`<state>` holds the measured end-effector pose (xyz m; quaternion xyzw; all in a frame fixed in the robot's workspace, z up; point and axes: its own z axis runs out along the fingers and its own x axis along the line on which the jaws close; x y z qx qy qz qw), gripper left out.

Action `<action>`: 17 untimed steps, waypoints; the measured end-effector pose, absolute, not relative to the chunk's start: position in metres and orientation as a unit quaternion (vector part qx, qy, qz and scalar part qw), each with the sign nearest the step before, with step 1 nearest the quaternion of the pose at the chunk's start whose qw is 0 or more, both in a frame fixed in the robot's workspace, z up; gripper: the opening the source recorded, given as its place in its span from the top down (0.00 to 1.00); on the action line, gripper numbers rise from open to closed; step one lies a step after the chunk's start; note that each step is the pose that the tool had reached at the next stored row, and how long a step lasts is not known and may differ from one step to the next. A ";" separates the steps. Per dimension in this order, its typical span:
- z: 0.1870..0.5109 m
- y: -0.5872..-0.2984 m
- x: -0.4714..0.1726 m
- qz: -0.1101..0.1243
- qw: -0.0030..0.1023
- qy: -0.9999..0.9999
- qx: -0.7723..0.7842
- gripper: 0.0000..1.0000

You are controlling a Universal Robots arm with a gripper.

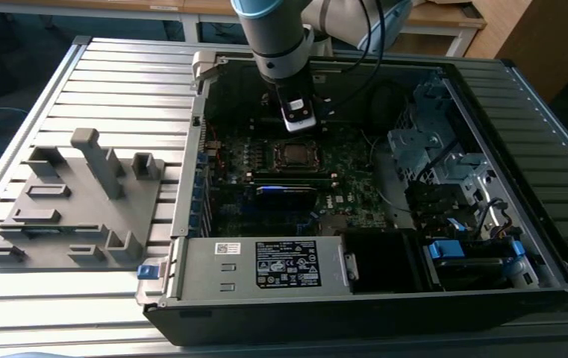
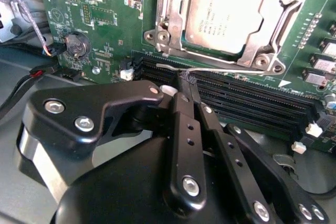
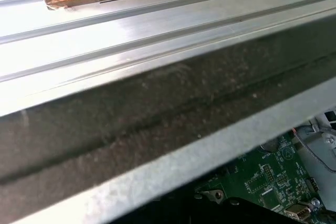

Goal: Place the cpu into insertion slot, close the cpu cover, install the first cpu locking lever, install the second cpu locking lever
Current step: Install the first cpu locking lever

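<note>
Now cpu point(image 2: 226, 11) sits under cpu cover point(image 2: 283, 9), tool point(image 2: 185, 80) (pressed together) at wire locking lever point(image 2: 226, 71)

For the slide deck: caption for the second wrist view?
Shut tool at the locking lever; cpu sits under the cpu cover.

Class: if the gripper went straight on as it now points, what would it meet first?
Probably the thin wire lever at the tips of the gripper, then the black memory slots behind it; depth is unclear.
</note>
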<state>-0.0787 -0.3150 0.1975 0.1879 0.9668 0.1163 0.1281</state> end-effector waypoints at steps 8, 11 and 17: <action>0.197 -0.317 -0.079 0.116 0.128 0.967 0.188 0.89; 0.197 -0.318 -0.079 0.116 0.128 0.967 0.188 0.89; 0.198 -0.319 -0.079 0.116 0.128 0.967 0.188 0.89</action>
